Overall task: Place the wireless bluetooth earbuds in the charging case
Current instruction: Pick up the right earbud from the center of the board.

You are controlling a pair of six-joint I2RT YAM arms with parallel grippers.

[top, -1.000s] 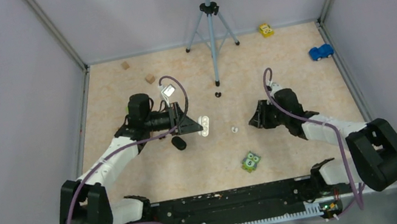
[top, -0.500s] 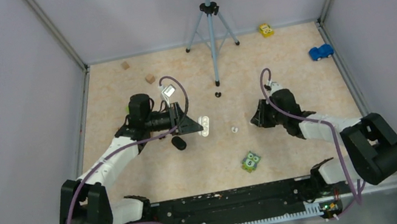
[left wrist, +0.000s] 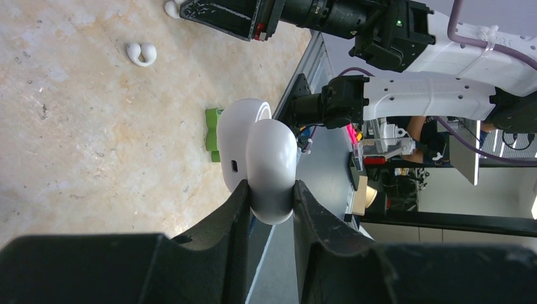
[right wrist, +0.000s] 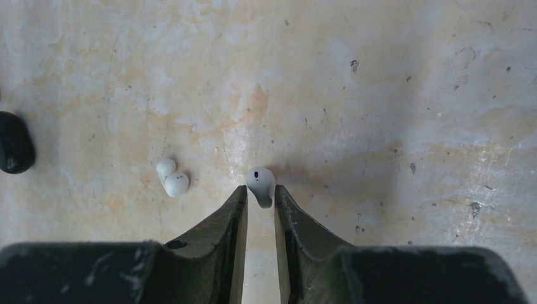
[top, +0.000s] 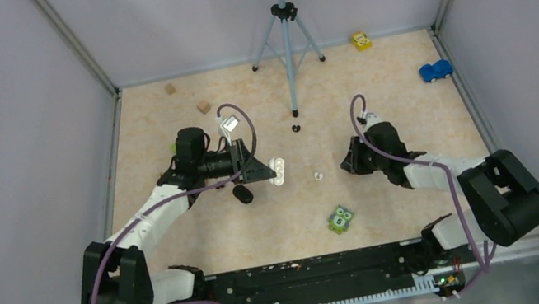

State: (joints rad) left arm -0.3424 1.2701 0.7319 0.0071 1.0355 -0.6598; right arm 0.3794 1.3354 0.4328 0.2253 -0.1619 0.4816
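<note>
White earbud point(right wrist: 261, 182) is being pinched on the counter point(right wrist: 380, 95) by the right jaws, to be lifted slowly and squarely toward the open charging case point(left wrist: 271, 161) being clamped in the left jaws.

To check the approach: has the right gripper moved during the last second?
Yes. In the top view the right gripper has sunk slightly, toward the counter, which stays fixed.

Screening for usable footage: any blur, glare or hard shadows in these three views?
Top external: even, soft light, no glare; the loose white earbud is only a speck. Left wrist: the white case is sharp, the near fingers dark and soft. Right wrist: the table is crisp, with a soft shadow right of the earbud at the fingertips.
</note>
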